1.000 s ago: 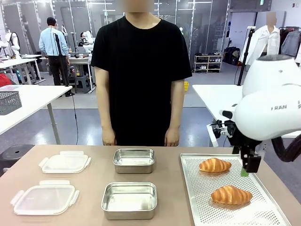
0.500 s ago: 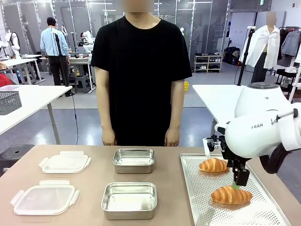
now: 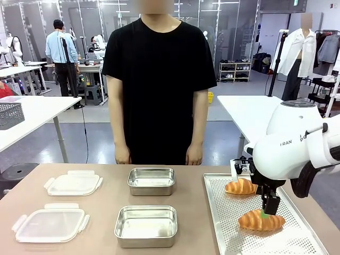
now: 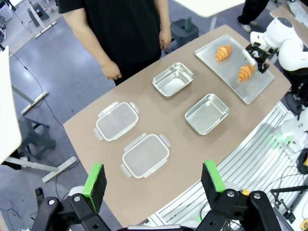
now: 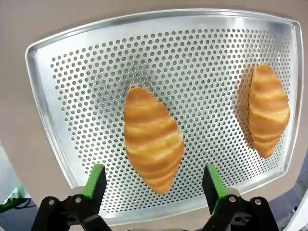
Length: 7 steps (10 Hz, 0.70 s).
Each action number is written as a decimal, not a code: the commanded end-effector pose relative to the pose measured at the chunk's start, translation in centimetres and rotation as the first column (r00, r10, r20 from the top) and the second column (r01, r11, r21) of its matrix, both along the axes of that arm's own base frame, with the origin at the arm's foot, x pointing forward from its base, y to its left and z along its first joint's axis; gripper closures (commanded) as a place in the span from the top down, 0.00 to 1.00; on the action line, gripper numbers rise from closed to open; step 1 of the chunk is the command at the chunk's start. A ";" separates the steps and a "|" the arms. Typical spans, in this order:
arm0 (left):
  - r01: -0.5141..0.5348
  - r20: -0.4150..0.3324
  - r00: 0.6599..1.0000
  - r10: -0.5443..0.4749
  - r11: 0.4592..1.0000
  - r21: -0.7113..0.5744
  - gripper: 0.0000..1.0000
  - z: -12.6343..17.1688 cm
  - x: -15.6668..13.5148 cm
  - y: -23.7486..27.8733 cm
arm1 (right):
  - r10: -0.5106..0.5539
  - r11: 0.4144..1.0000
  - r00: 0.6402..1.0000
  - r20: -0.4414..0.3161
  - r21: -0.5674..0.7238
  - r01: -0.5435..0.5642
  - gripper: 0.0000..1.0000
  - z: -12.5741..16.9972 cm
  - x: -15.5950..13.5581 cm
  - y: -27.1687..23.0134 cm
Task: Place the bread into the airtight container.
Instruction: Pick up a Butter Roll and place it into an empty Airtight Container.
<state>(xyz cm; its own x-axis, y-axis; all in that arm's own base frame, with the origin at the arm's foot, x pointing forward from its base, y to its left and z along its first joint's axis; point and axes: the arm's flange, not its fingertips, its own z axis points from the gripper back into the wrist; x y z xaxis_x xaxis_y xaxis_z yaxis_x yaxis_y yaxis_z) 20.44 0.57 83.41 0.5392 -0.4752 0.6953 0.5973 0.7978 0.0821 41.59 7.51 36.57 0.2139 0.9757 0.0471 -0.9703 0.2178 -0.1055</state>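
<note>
**Right arm down over the near croissant**

Over the last second the right gripper [image 3: 268, 211] has dropped almost straight down over the near croissant [image 3: 260, 220]. Both pastries lie where they were on the perforated tray [image 3: 223, 236], one at its far end and one on its near half.

In the right wrist view the jaws stand fully apart. A green pad sits on either side of the near croissant's end, with a gap showing at each side. Nothing is gripped.

The left gripper [image 4: 153, 179] hangs high above the table [image 3: 101, 202], well away from the tray. Its fingers are spread wide and hold nothing.

To the robot's left of the tray stand two steel containers. The near container [image 3: 146, 226] and the far container [image 3: 151, 181] are both uncovered. Two clear lids [image 3: 50, 223] lie farther left still.

The person [image 3: 159, 79] stands beyond the table's far edge with arms down.
</note>
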 end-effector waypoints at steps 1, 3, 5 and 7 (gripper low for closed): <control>0.006 0.002 1.000 -0.006 1.000 0.000 1.00 0.2 -0.1 -0.1 | 0.008 1.000 1.000 0.007 -0.013 -0.008 1.00 0.1 0.0 0.1; 0.006 0.002 1.000 -0.006 1.000 0.000 1.00 0.2 -0.1 -0.1 | 0.008 1.000 1.000 0.007 -0.013 -0.008 1.00 0.1 0.0 0.1; 0.006 0.002 1.000 -0.006 1.000 0.000 1.00 0.2 -0.1 -0.1 | 0.005 1.000 1.000 0.001 -0.003 -0.005 1.00 0.0 0.0 0.2; 0.006 0.002 1.000 -0.006 1.000 0.000 1.00 0.2 -0.1 -0.1 | 0.103 0.995 0.994 -0.034 -0.006 -0.103 1.00 -0.8 0.9 -0.4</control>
<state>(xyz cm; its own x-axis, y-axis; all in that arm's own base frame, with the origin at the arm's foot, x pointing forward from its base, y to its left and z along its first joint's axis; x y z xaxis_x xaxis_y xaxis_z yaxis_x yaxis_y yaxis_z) 20.44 0.57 83.41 0.5392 -0.4751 0.6953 0.5972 0.7979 0.0821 41.72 7.71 36.19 0.1802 0.9830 0.0360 -0.9782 0.1829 -0.0983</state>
